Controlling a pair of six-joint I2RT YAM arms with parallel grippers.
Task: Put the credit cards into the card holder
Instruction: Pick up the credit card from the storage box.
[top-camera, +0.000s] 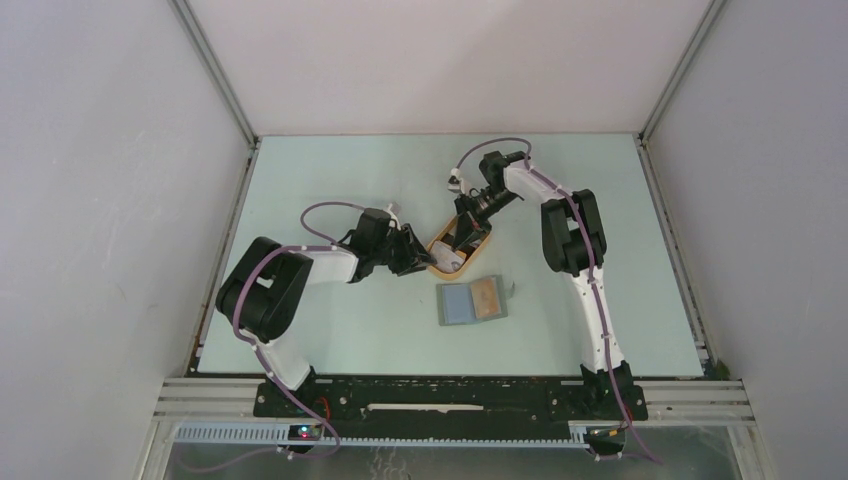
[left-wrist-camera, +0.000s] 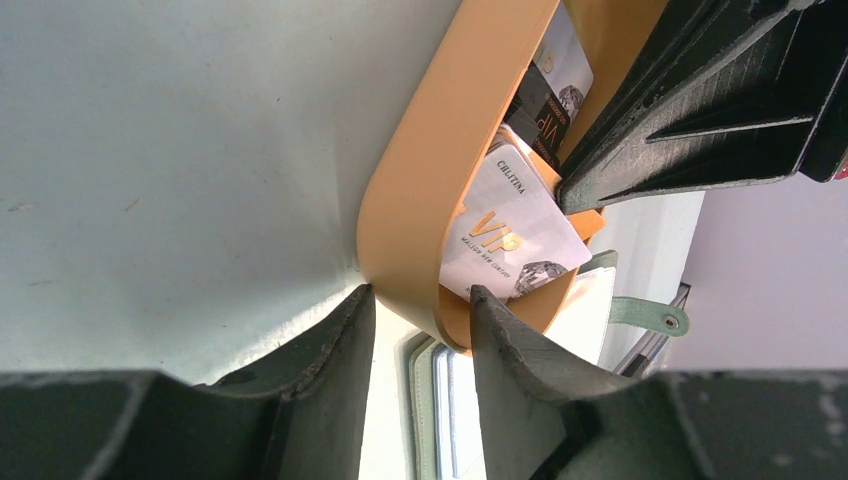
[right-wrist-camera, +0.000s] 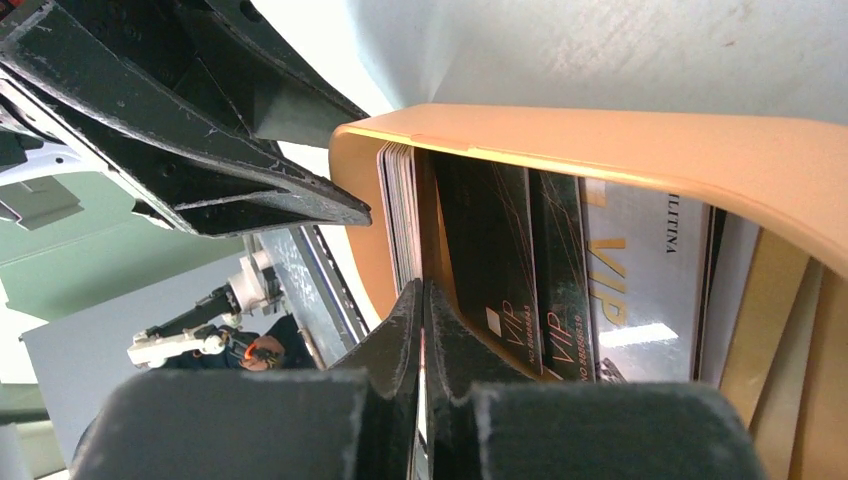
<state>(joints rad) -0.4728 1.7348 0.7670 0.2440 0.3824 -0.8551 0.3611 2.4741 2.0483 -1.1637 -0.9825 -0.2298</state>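
Observation:
The orange oval tray (top-camera: 440, 268) stands between my two grippers and holds several credit cards. Black VIP cards (right-wrist-camera: 500, 260) and a silvery one (right-wrist-camera: 640, 260) lean inside it, and a stack (right-wrist-camera: 398, 200) stands on edge at its end. My right gripper (right-wrist-camera: 422, 288) reaches into the tray, shut on the thin pale edge of a credit card. My left gripper (left-wrist-camera: 420, 290) is shut on the tray's rim (left-wrist-camera: 440, 200), one finger outside and one inside beside a white VIP card (left-wrist-camera: 510, 235). The card holder (top-camera: 472, 302) lies open in front of the tray, with a tan card on its right half.
The card holder's snap tab (left-wrist-camera: 650, 315) sticks out past the tray. Both arms crowd the tray (right-wrist-camera: 600, 135) from opposite sides. The left gripper's finger (right-wrist-camera: 250, 190) shows close to the right one's. Grey walls close in the table on three sides.

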